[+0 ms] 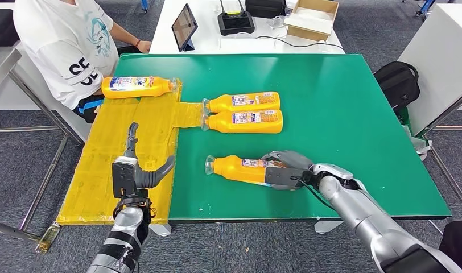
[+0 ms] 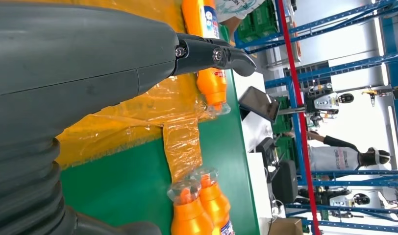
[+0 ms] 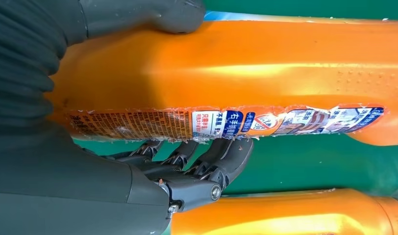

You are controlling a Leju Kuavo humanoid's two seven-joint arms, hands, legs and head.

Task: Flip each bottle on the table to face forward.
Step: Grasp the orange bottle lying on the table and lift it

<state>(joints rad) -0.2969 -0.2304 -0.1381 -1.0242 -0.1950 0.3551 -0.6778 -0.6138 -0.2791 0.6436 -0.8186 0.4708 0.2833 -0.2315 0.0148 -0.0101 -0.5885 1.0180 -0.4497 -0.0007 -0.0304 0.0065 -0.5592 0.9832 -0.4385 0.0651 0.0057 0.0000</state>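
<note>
I'm gripping the nearest bottle with my right hand.

My fingers and thumb are wrapping its orange body as it's lying on the green worktop, cap pointing left. My left hand is hovering over the yellow sheet, fingers spread and holding nothing. Farther out, I'm seeing two bottles lying side by side, touching, and another bottle resting at the sheet's far edge, beside a seated person.
</note>
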